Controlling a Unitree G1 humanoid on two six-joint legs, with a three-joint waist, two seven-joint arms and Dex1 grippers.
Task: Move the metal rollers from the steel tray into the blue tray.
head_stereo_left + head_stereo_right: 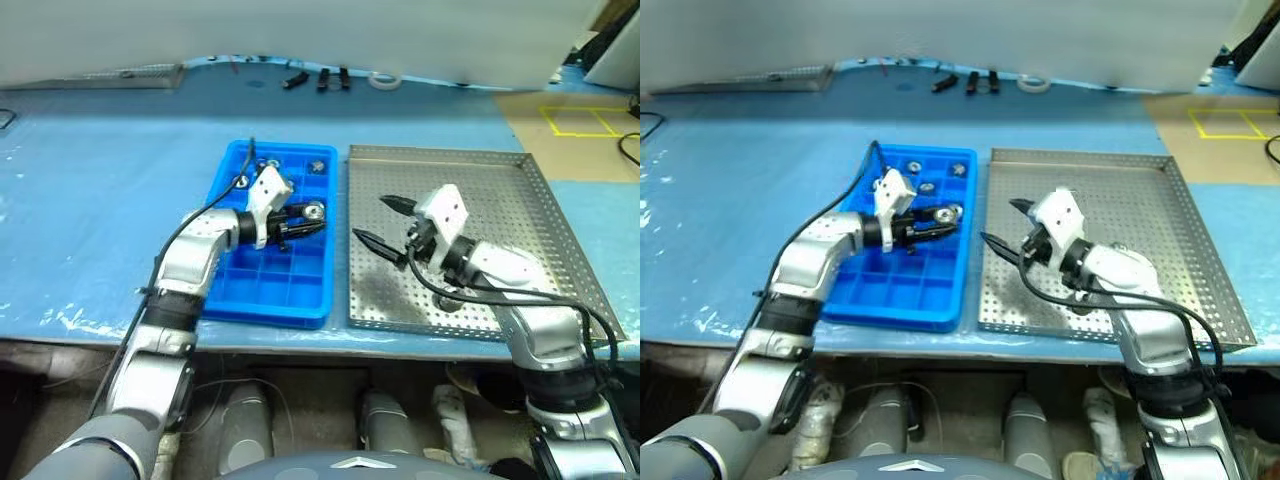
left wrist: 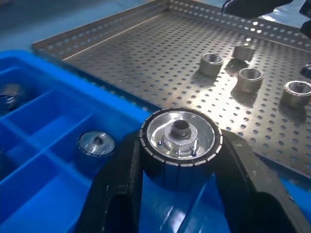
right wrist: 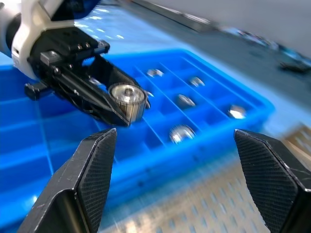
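Roller (image 2: 180, 145) in left gripper (image 2: 177, 179), unlabelled

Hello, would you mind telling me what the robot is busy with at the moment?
It is moving metal rollers from the steel tray into the blue tray. The left gripper is shut on a roller above the blue tray's compartments, where several rollers already lie. The right gripper hangs open over the steel tray, where four rollers remain in view.

My left gripper (image 1: 312, 213), clamped on a roller (image 2: 180, 141), hangs over the blue tray (image 1: 230, 300). Far cells hold rollers, near cells bare. My right gripper (image 1: 380, 223) spread over the steel tray (image 1: 540, 200), near four loose rollers (image 2: 250, 77).
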